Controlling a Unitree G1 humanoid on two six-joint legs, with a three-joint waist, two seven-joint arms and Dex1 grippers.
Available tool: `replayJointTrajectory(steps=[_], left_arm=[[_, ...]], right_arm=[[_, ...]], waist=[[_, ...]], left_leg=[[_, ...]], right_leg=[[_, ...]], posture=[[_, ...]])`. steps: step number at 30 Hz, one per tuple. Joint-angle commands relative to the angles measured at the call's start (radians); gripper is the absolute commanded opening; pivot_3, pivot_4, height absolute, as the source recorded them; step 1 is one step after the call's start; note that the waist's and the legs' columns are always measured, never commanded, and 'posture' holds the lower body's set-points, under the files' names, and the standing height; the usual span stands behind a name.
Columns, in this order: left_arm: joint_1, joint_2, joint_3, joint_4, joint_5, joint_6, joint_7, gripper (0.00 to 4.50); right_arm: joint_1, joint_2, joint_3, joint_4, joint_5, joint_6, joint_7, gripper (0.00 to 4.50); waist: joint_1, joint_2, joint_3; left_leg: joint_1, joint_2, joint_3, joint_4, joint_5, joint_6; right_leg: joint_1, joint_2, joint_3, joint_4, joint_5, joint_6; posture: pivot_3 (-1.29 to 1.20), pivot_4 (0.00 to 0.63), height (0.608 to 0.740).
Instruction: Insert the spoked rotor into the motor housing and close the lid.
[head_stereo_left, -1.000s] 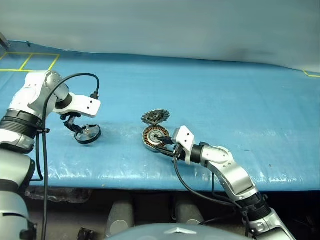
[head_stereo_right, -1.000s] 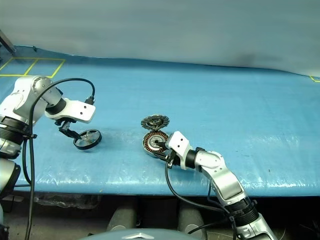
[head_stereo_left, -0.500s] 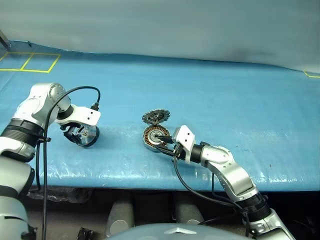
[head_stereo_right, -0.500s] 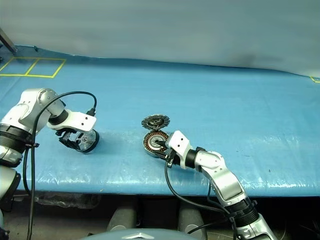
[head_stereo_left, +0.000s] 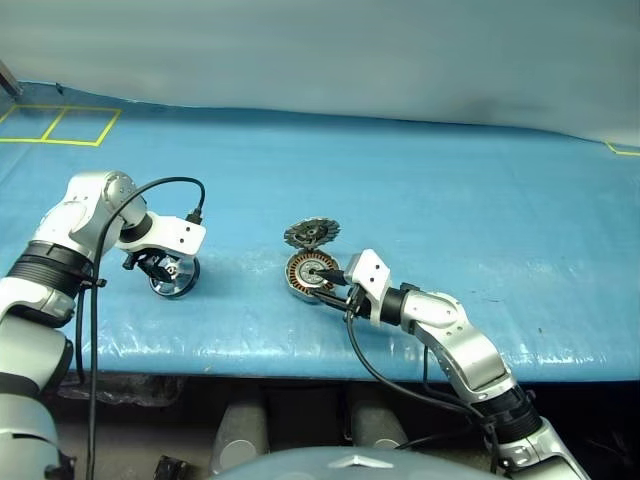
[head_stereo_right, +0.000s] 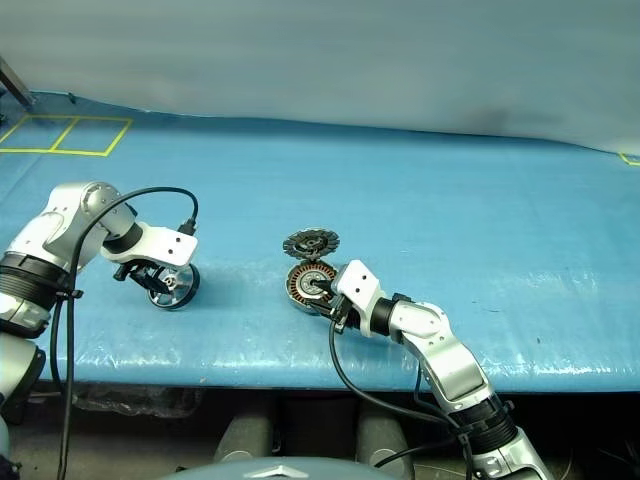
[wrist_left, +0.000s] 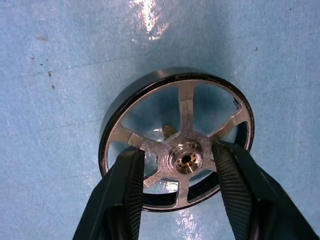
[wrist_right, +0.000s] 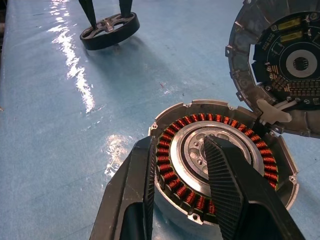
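"How far had it got?"

"Barely started. The spoked rotor (wrist_left: 177, 145) lay on the blue table (head_stereo_left: 450, 200), well left of the motor housing (wrist_right: 220, 155). The left gripper (wrist_left: 177, 165) straddled its hub, fingers closed on it."

"And the right gripper (wrist_right: 177, 165)?"

"It pinched the housing's rim. The lid (wrist_right: 280, 65) stood open; inserting and closing remained."

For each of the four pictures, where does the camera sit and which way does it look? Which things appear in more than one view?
Left eye view: on the head, looking forward and down at the blue table; both arms show.
Right eye view: the same scene from slightly aside.
Left wrist view: straight down on the spoked rotor; black fingers straddle its hub.
Right wrist view: low, over the motor housing and open lid; one finger is outside the rim, the other inside.
Shared: the rotor lies far off in the right wrist view too.
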Motion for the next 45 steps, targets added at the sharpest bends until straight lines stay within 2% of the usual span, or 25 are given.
replayJointTrajectory(steps=[1, 4, 5, 14, 23, 32, 37, 45], left_arm=[[0.003, 0.011, 0.019, -0.008, 0.005, -0.013, -0.003, 2.26], [0.011, 0.010, 0.023, 0.002, 0.002, -0.028, 0.010, 1.70], [0.014, 0.010, 0.024, 0.004, 0.001, -0.027, 0.012, 1.65], [0.030, 0.001, 0.052, 0.049, -0.014, -0.064, 0.064, 1.65], [0.086, -0.009, 0.176, -0.017, -0.200, -0.023, 0.005, 1.65], [0.205, -0.040, 0.319, -0.210, -0.493, 0.189, -0.039, 1.65], [0.231, -0.097, 0.374, -0.283, -0.626, 0.319, -0.019, 1.65], [0.231, -0.213, 0.375, -0.264, -0.663, 0.283, 0.049, 1.65]], right_arm=[[-0.014, 0.006, -0.024, -0.031, 0.005, -0.020, -0.008, 1.61], [-0.013, 0.008, -0.027, -0.030, 0.004, -0.020, -0.011, 1.61], [-0.012, 0.008, -0.028, -0.031, 0.005, -0.019, -0.012, 1.61], [-0.007, 0.006, -0.041, -0.033, 0.008, -0.018, -0.024, 1.61], [0.010, -0.002, -0.078, -0.028, 0.015, -0.023, -0.028, 1.61], [0.050, -0.017, -0.131, -0.033, 0.019, -0.029, -0.043, 1.61], [0.079, -0.025, -0.154, -0.037, 0.018, -0.031, -0.048, 1.61], [0.114, -0.017, -0.157, -0.051, 0.014, -0.039, -0.066, 1.61]], waist=[[0.000, 0.000, 0.000], [0.000, 0.000, 0.000], [0.000, 0.000, 0.000], [0.000, 0.000, 0.000], [0.000, 0.000, 0.000], [0.000, 0.000, 0.000], [0.001, 0.000, 0.000], [-0.002, 0.000, 0.000]], left_leg=[[0.000, 0.000, 0.000, 0.000, 0.000, 0.000], [0.000, 0.000, 0.000, 0.001, 0.000, 0.000], [0.000, 0.000, 0.000, 0.001, 0.000, 0.000], [0.002, 0.000, 0.000, 0.005, 0.001, 0.001], [0.001, 0.000, 0.000, 0.007, 0.002, 0.002], [0.001, 0.000, -0.001, 0.006, 0.002, 0.002], [0.001, 0.000, -0.001, 0.006, 0.002, 0.002], [0.001, -0.001, -0.001, 0.007, 0.002, 0.002]], right_leg=[[0.000, 0.000, 0.000, 0.000, 0.000, 0.000], [0.000, 0.000, 0.000, 0.001, 0.000, 0.000], [0.000, 0.000, 0.000, 0.001, 0.000, 0.000], [0.000, 0.000, 0.001, 0.010, -0.001, -0.001], [0.000, 0.000, 0.002, 0.010, -0.001, -0.001], [-0.001, 0.000, 0.002, 0.010, -0.001, -0.001], [-0.001, 0.000, 0.002, 0.010, -0.001, -0.001], [0.000, 0.001, 0.002, 0.010, -0.001, -0.001]], posture=[[0.00, 0.150, 0.740], [0.00, 0.150, 0.740], [0.00, 0.150, 0.740], [0.00, 0.150, 0.740], [0.00, 0.150, 0.740], [0.00, 0.150, 0.740], [0.00, 0.150, 0.740], [0.00, 0.150, 0.740]])
